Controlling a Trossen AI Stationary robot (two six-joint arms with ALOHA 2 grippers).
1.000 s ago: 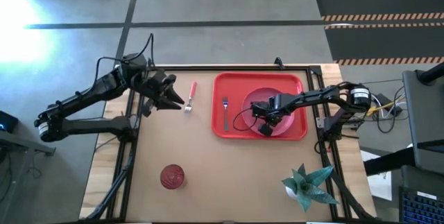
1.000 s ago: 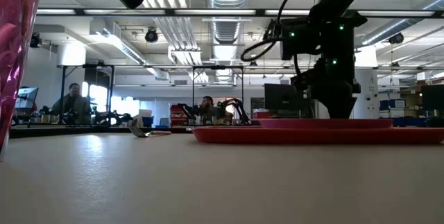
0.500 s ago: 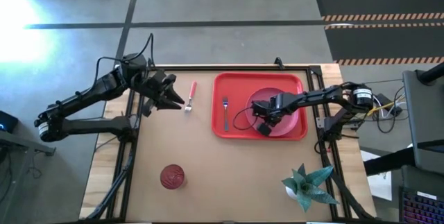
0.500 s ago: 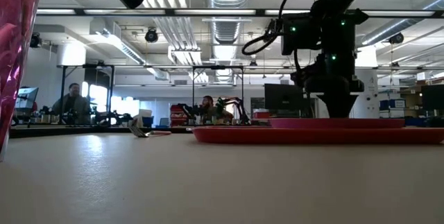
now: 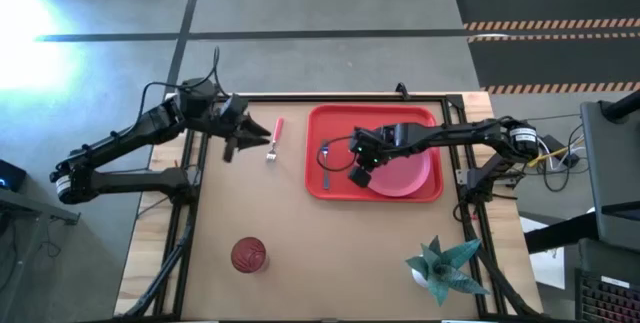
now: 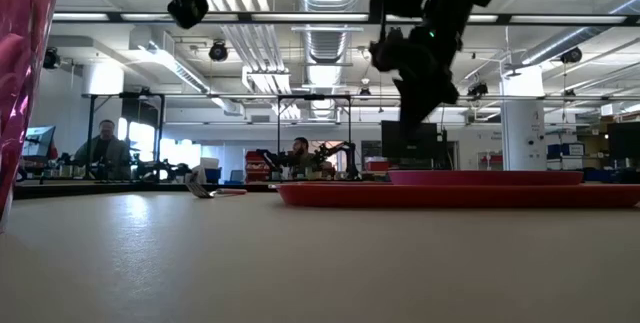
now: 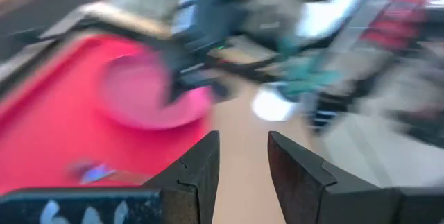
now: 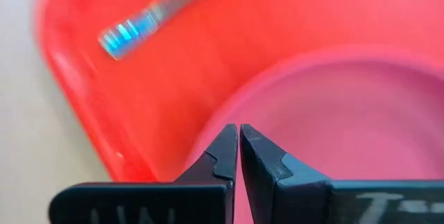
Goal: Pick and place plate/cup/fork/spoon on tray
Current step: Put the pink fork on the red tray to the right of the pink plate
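The red tray (image 5: pixel 340 128) lies at the table's far right. The pink plate (image 5: pixel 405 175) rests flat in its right half, and the spoon (image 5: pixel 324 158) lies in its left half. The fork (image 5: pixel 276 135) lies on the table left of the tray. The cup (image 5: pixel 248 255) stands near the front left and shows at the low view's left edge (image 6: pixel 22 83). My left gripper (image 5: pixel 262 137) is open and empty, just left of the fork, above the table. My right gripper (image 8: pixel 238 141) is shut and empty, raised above the plate's left rim (image 8: pixel 229 106).
A green paper plant (image 5: pixel 442 266) stands at the table's front right corner. Bare tabletop lies between the cup and the tray. People sit in the room beyond the far edge (image 6: pixel 105 148).
My right gripper has risen off the plate's near-left rim and gone toward the table's left, over the tray's middle. The plate has slid a little toward the table's right edge and lies flat. My left gripper has turned above the table beside the fork.
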